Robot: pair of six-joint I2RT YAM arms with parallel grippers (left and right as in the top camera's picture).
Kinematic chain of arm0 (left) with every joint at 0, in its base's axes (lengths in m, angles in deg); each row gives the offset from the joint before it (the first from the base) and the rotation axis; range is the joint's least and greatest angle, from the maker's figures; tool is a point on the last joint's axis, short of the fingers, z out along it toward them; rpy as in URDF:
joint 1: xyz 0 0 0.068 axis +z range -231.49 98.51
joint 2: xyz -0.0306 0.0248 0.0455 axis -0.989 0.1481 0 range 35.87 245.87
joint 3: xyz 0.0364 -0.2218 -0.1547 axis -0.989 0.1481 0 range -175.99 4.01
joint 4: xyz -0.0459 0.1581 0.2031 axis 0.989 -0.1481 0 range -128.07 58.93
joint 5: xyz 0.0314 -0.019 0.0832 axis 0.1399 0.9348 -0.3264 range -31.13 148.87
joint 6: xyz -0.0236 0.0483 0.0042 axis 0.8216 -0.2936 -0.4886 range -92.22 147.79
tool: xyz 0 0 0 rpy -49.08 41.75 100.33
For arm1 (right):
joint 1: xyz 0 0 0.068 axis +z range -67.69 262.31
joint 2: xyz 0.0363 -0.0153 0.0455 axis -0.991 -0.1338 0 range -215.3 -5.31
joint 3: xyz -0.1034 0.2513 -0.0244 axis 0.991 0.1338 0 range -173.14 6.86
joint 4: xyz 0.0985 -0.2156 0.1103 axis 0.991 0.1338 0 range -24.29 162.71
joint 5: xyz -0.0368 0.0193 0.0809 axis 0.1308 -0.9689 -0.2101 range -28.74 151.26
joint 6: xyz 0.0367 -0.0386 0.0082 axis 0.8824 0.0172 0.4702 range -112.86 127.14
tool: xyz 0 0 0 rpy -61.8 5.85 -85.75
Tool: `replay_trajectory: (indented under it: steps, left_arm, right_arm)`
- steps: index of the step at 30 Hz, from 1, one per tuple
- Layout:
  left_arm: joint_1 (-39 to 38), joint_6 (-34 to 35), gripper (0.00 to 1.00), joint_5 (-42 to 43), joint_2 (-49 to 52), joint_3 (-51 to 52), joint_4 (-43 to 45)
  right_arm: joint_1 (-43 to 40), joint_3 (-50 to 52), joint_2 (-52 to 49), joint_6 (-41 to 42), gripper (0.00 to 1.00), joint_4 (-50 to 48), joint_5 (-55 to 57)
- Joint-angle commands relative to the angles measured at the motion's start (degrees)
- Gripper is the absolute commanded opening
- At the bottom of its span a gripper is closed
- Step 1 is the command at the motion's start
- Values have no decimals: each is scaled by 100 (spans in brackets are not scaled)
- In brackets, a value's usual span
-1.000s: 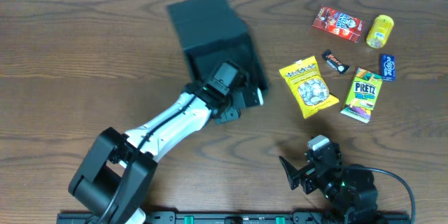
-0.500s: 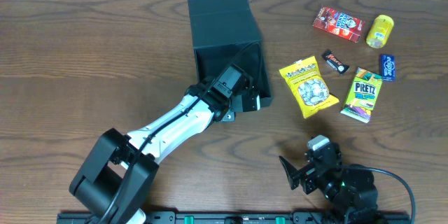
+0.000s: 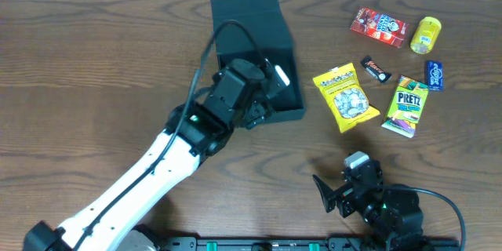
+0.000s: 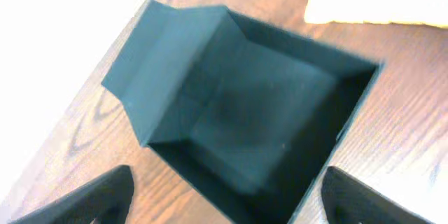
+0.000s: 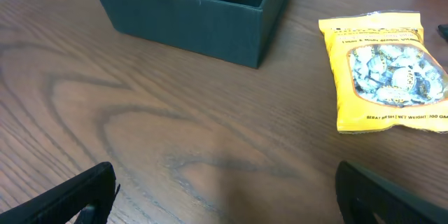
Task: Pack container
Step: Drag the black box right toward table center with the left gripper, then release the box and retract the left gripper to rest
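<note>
The container (image 3: 251, 27), a dark charcoal box, stands open at the table's middle back, its flap lid folded away toward the far edge. Seen from the left wrist, the container (image 4: 245, 105) holds nothing and its lid (image 4: 164, 49) sticks out to the upper left. My left gripper (image 3: 271, 96) hovers above the box's near wall. It is open (image 4: 227, 203), with one finger on each side of the near corner and touching nothing. My right gripper (image 3: 339, 192) rests low at the front edge, wide open (image 5: 231, 196) over bare wood.
Snacks lie to the right of the box: a yellow bag (image 3: 346, 96) (image 5: 385, 70), a green Pretz pack (image 3: 406, 106), a red box (image 3: 380, 27), a yellow can (image 3: 426, 34), a small dark bar (image 3: 376, 68) and a blue pack (image 3: 434, 74).
The left gripper turned the box square to the table, then opened, let go of its near wall and rose above it. The right arm stayed still.
</note>
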Motion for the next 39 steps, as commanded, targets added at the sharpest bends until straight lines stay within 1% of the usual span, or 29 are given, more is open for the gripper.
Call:
replay_trajectory:
  steps: [1, 4, 5, 6, 9, 11, 18, 19, 22, 24, 25, 27, 29, 30, 35, 39]
  left_arm:
    - [179, 1193, 69, -61, 149, -63, -26]
    - [426, 2240, 61, -63, 358, -63, -42]
    - [514, 2564, 61, -63, 439, -63, -52]
    - [608, 2887, 66, -63, 529, -63, -68]
    - [874, 3711, 67, -57, 866, -63, -131]
    - [1021, 4002, 68, -39, 1165, -63, -136]
    - [1115, 4002, 67, -42, 1886, -63, -120]
    - [1121, 4002, 66, -44, 1978, -63, -114]
    - [1137, 4002, 53, -46, 2197, -63, -98]
    - [1137, 4000, 41, -59, 2308, -63, -68]
    - [1137, 4000, 36, -57, 2343, -63, -44]
    - [1137, 3995, 21, -63, 2398, -63, -15]
    - [1137, 3950, 8, -83, 2404, -63, 31]
    - [1134, 3875, 6, -133, 2404, -63, 61]
    - [1137, 3381, 6, -476, 2404, -63, 149]
    - [1137, 3338, 6, -494, 2404, -63, 146]
  right_arm:
    - [46, 20, 33, 50, 99, -9, 20]
    - [46, 20, 33, 50, 99, -11, 20]
    - [46, 20, 33, 50, 99, -9, 20]
    - [46, 20, 33, 50, 99, -9, 20]
    - [46, 20, 33, 50, 99, -9, 20]
    - [46, 20, 33, 50, 99, -9, 20]
    - [46, 20, 33, 50, 99, -11, 20]
    - [46, 20, 33, 50, 99, -9, 20]
    - [46, 20, 33, 50, 99, -9, 20]
    - [46, 20, 33, 50, 99, -9, 20]
    - [46, 20, 33, 50, 99, -9, 20]
    - [46, 20, 33, 50, 99, -9, 20]
    - [46, 20, 33, 50, 99, -9, 20]
    - [46, 20, 33, 50, 99, -9, 20]
    - [46, 20, 33, 50, 99, -9, 20]
    - [46, 20, 33, 50, 99, -9, 20]
